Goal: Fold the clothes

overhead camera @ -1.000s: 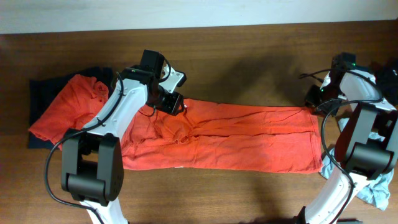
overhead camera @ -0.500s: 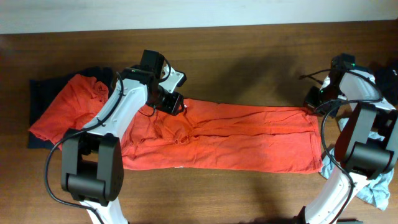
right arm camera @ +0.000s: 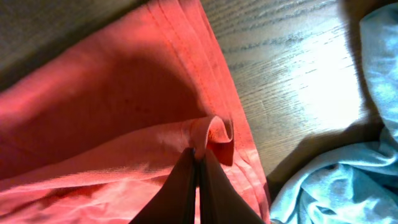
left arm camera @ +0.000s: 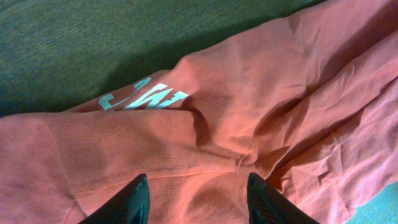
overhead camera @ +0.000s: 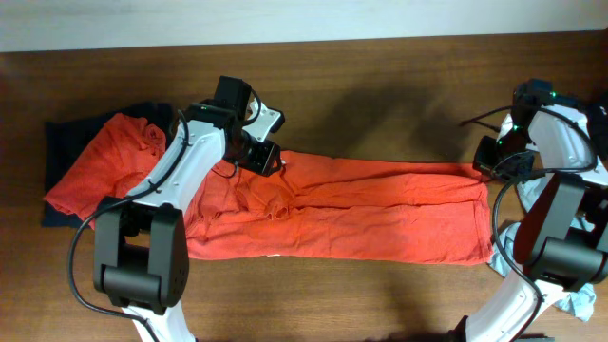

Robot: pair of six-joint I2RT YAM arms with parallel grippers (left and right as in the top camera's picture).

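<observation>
A red-orange T-shirt (overhead camera: 361, 214) lies stretched across the table, folded lengthwise. In the left wrist view part of its white print (left arm camera: 144, 94) shows at a fold. My left gripper (overhead camera: 269, 161) is open just above the shirt's upper left part (left arm camera: 197, 186), with nothing between the fingers. My right gripper (overhead camera: 489, 163) is shut on the shirt's hem at its upper right corner (right arm camera: 198, 154), pinching a small fold of cloth (right arm camera: 217, 134). A second red-orange garment (overhead camera: 104, 171) lies on a dark navy one (overhead camera: 62, 142) at the left.
A grey-blue garment (overhead camera: 579, 285) lies at the right edge by the right arm's base, also in the right wrist view (right arm camera: 348, 180). Bare wood tabletop (overhead camera: 380, 95) lies behind the shirt.
My right gripper has moved slightly right and toward the front, lifting a small fold of the shirt with it. The left arm has not moved.
</observation>
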